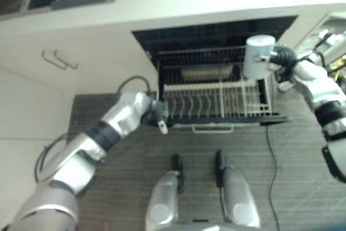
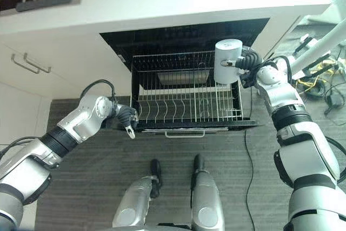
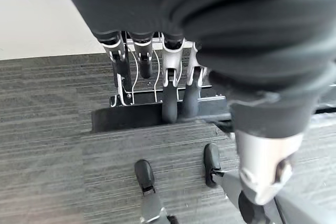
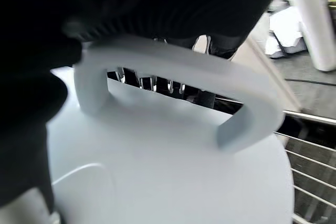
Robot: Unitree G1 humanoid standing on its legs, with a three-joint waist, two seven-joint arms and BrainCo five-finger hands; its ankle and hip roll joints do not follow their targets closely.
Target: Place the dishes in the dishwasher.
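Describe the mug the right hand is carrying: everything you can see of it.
The mug is pale grey-white, smooth and matte, probably ceramic or plastic, cylindrical with one large loop handle. It looks whole and clean. The right hand holds it around the body, handle toward the palm, the body hanging in the air above the right rear part of the pulled-out dishwasher rack. It touches nothing but the hand. Its opening faces down.

Wire dish rack (image 2: 186,101) over grey floor (image 2: 254,160)
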